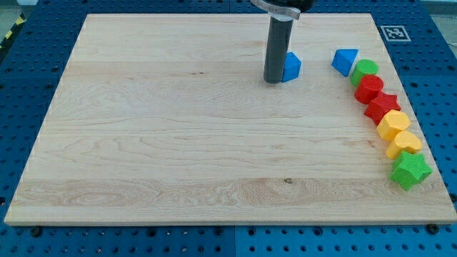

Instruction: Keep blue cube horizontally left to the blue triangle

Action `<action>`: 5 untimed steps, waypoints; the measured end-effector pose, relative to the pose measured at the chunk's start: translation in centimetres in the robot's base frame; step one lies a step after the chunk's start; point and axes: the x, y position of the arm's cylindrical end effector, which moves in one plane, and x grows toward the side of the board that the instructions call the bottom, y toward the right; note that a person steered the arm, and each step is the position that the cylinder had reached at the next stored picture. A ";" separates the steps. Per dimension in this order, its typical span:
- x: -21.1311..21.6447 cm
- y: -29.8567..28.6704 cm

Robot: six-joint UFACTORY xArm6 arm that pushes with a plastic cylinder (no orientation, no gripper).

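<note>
The blue cube (291,66) sits on the wooden board (178,143) toward the view's top right, partly hidden by the rod. My tip (273,80) rests against the cube's left side. The blue triangle (346,61) lies to the cube's right, a short gap apart and slightly higher in the view.
A curved row of blocks runs down the board's right edge below the triangle: a green round block (365,71), a red round block (369,88), a red star (382,106), two yellow blocks (393,124) (405,143) and a green star (410,170). A marker tag (393,32) lies off the board's top right corner.
</note>
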 end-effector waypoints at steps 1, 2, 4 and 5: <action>0.3 0.0; 1.2 0.0; 1.0 1.5; 2.0 4.1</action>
